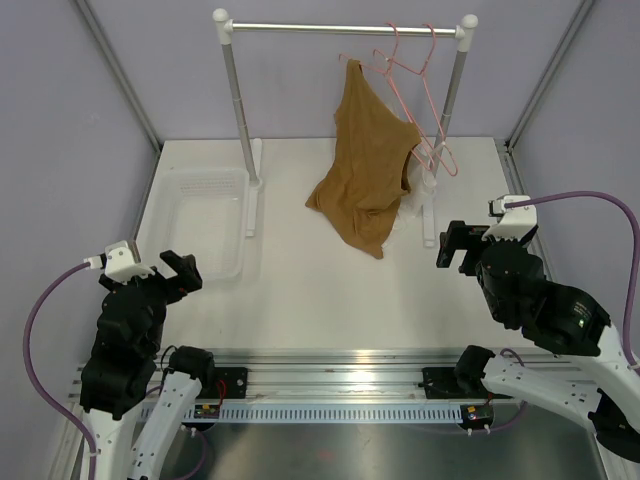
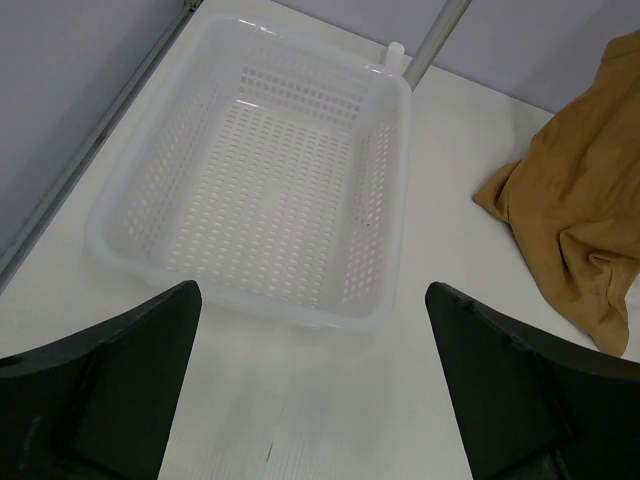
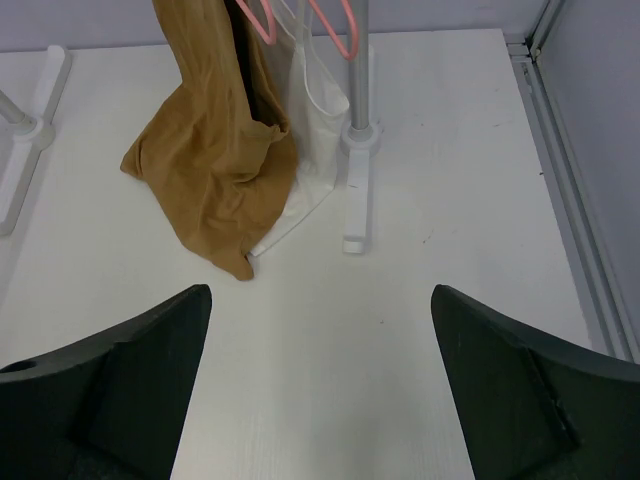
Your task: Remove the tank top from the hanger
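Observation:
The caramel-tan tank top (image 1: 366, 160) hangs by one strap from a pink wire hanger (image 1: 390, 75) on the rail, its lower part piled on the table. It shows at the right edge of the left wrist view (image 2: 575, 215) and at the top left of the right wrist view (image 3: 215, 150). My left gripper (image 1: 180, 275) is open and empty above the table near the basket, far left of the top. My right gripper (image 1: 455, 245) is open and empty, near and to the right of the top.
A white perforated basket (image 1: 205, 222) sits at the left (image 2: 395, 200). A clothes rack (image 1: 345, 29) stands at the back, its right post foot (image 3: 356, 185) beside a white sheer garment (image 3: 315, 120). More pink hangers (image 1: 432, 105) hang on the rail.

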Controlling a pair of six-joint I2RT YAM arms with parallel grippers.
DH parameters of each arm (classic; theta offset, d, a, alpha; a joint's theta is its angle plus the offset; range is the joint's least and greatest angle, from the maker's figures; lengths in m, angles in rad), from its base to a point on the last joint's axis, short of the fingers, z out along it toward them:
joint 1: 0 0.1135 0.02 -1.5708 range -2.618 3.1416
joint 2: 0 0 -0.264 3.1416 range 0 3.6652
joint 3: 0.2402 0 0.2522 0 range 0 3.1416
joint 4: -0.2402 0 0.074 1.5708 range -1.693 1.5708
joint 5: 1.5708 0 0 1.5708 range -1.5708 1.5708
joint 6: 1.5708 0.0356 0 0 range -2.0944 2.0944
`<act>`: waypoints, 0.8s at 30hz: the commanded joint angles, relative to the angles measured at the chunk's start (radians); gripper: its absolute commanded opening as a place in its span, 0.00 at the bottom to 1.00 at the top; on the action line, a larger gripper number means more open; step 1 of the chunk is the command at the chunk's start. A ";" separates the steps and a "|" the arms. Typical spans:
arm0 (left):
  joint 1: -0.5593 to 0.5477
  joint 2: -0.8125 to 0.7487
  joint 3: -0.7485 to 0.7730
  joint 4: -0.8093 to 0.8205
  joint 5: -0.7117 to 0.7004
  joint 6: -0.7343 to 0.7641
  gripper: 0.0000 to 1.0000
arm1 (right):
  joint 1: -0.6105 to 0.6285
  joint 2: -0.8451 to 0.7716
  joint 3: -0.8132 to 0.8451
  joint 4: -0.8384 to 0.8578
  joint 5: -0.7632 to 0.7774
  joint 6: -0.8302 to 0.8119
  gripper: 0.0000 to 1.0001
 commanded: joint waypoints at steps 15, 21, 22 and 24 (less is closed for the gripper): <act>0.005 0.000 -0.008 0.038 -0.003 0.001 0.99 | 0.000 0.270 0.306 0.204 -0.083 -0.210 0.97; 0.005 -0.003 -0.010 0.040 -0.003 0.000 0.99 | -0.137 0.567 0.691 0.076 -0.256 -0.294 0.93; 0.005 -0.005 -0.008 0.040 -0.001 0.000 0.99 | -0.177 0.653 0.792 0.030 -0.344 -0.301 0.95; 0.005 -0.008 -0.010 0.041 -0.001 0.000 0.99 | -0.256 0.768 0.888 -0.001 -0.403 -0.323 0.95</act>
